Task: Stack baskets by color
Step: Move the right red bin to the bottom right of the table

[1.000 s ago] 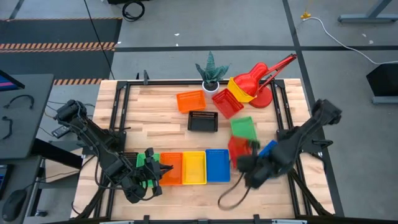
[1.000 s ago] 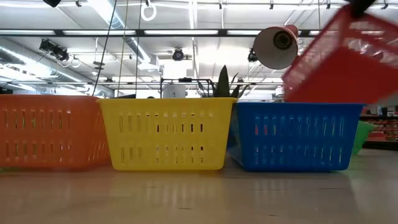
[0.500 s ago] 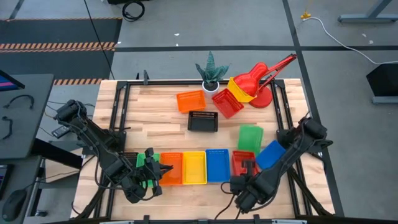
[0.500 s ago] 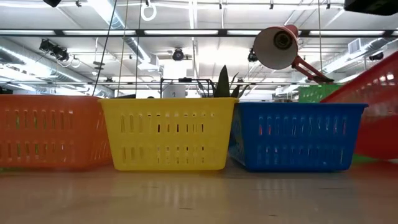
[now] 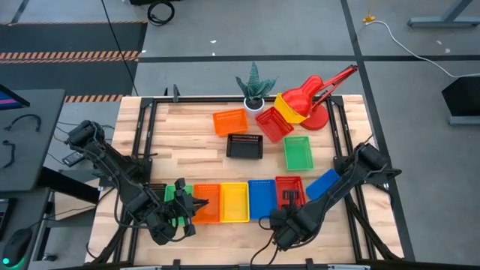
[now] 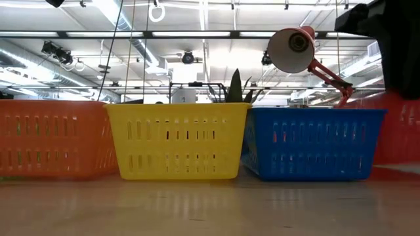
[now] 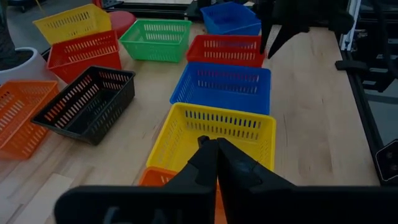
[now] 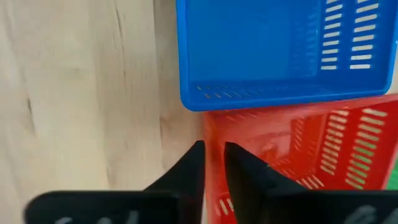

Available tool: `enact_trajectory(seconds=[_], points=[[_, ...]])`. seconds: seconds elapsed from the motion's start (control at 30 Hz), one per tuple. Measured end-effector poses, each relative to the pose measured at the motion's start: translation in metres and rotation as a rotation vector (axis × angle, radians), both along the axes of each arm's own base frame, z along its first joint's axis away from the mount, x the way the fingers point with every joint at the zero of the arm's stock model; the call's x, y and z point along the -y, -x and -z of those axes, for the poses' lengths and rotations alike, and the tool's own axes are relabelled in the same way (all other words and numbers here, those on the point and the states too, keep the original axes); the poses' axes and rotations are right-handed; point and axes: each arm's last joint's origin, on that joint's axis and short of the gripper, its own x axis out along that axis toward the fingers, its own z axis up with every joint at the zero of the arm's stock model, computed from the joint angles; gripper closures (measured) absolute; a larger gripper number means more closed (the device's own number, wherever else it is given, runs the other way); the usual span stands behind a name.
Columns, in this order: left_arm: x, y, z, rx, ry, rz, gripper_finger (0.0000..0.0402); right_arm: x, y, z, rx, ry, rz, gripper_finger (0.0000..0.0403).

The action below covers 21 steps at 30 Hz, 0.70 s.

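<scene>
A row of baskets stands along the table's near edge: green (image 5: 170,193), orange (image 5: 207,202), yellow (image 5: 234,201), blue (image 5: 262,198) and red (image 5: 290,186). The red basket is just above the table at the row's right end. My right gripper (image 8: 213,155) points down at its near end, open, with the end wall between the fingers. My left gripper (image 7: 216,146) hovers shut over the orange basket second from the row's left end, with nothing between its fingers. Loose baskets lie farther back: green (image 5: 297,152), black (image 5: 244,145), orange (image 5: 229,121), red (image 5: 274,124), yellow (image 5: 289,108) and blue (image 5: 324,183). My right gripper has one finger inside and one outside the red basket's near end wall (image 8: 214,134), close to the corner beside the blue basket. It comes from above, pointing down. Whether the fingers touch the wall I cannot tell. The basket is just above the table.
A red desk lamp (image 5: 319,90) and a potted plant (image 5: 253,91) stand at the table's far edge. Bare wood lies between the row and the far baskets, and along the near edge right of the red basket.
My right gripper has come down and toward the table's near edge with the red basket. The basket hung tilted in the air above the blue one. It now is just above the table at the right end of the row.
</scene>
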Motion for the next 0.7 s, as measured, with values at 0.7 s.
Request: enact_trajectory(seconds=[0.7], points=[[0.000, 0.000, 0.000, 0.002, 0.002, 0.000, 0.0384, 0.052, 0.018, 0.004, 0.093, 0.056, 0.238, 0.0370]])
